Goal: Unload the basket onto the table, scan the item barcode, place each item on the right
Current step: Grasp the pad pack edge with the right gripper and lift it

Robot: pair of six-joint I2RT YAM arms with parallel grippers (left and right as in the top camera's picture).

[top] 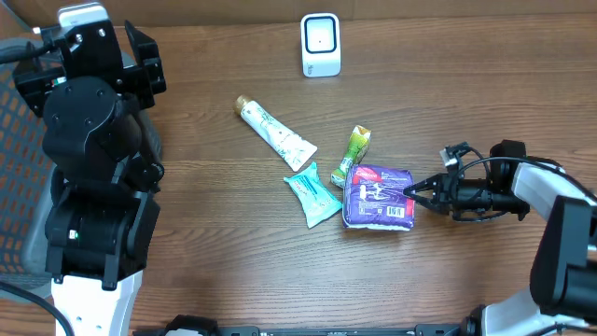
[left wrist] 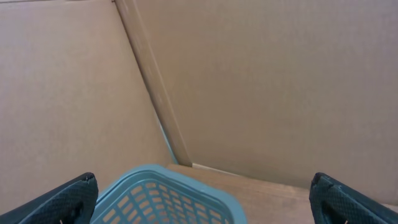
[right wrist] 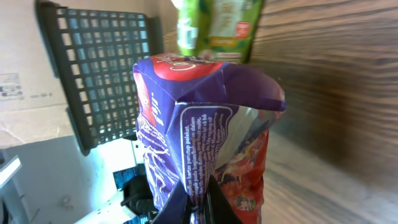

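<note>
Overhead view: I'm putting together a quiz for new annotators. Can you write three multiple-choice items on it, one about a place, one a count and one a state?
1. Where does the white scanner stand?
A) at the far edge of the table
B) on a shelf
C) on the floor

2. How many packaged items lie on the table?
A) two
B) four
C) six

3. What are the right fingers doing?
A) spread wide apart
B) shut on the purple packet
C) out of view

Key:
1 A, it stands alone beyond the items.
2 B, there are the tube, green sachet, teal packet and purple packet.
3 B, they pinch its right edge.
</note>
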